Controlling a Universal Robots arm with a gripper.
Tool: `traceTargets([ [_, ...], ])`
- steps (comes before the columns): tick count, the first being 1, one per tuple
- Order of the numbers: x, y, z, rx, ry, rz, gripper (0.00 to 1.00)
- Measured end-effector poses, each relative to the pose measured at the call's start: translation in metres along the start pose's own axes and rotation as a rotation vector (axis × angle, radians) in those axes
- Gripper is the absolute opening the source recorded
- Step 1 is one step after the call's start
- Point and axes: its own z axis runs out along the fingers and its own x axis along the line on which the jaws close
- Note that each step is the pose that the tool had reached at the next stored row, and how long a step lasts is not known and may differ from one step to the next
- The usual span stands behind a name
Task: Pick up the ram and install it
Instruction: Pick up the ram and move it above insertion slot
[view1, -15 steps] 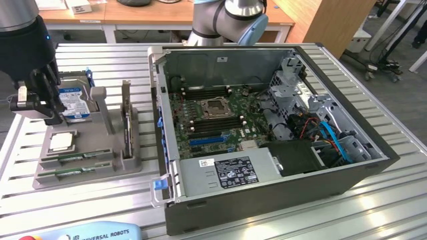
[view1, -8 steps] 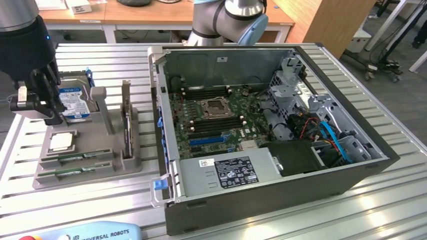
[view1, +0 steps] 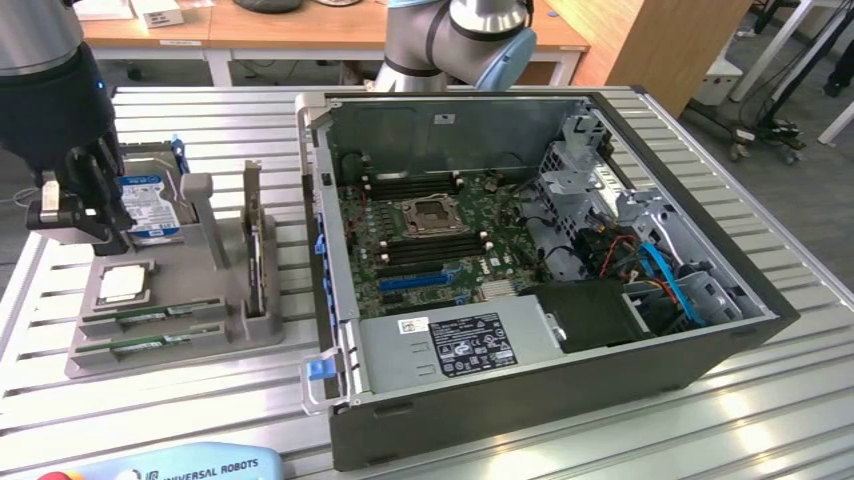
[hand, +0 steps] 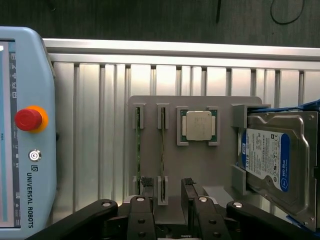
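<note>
Jaws spread wide, nothing pinched, hanging over grey holder (hand: 210, 162). In wrist view, fingertips (hand: 146, 181) line up either side of ram (hand: 162, 150), seated edge-up in holder slot (second stick (hand: 138, 150) just beside it). Processor (hand: 198, 125) and hard drive (hand: 270, 160) on same holder. Open computer case (view1: 561, 395) on table (view1: 787, 400), toward exterior view's right.

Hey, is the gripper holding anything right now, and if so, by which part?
Nothing is held. The gripper hangs over the grey tray, jaws open and empty; the ram sticks sit in their slots.
</note>
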Motion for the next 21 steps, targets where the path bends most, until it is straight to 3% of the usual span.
traceTargets([
  [21,0.0003,-0.0002,0.0062,0.0,0.0,0.0,0.35],
])
